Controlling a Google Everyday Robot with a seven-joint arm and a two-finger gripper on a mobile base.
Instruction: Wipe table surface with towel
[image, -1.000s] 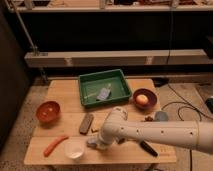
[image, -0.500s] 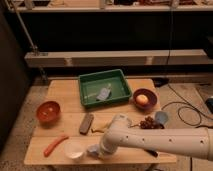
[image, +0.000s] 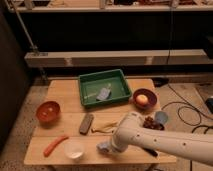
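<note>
A small grey-blue towel lies crumpled inside the green tray at the back of the wooden table. My gripper sits at the end of the white arm, low over the table's front edge, just right of a white bowl. It is far from the towel. A pale grey patch shows at the gripper's tip; I cannot tell whether it is cloth or part of the gripper.
A red bowl and an orange carrot-like stick are at the left. A dark bar and a yellowish peel lie mid-table. A brown bowl holding a round fruit, a dark cluster and a blue cup are at the right.
The arm has stayed low near the table's front edge. The gripper went slightly right, away from the white bowl. The objects have not moved.
</note>
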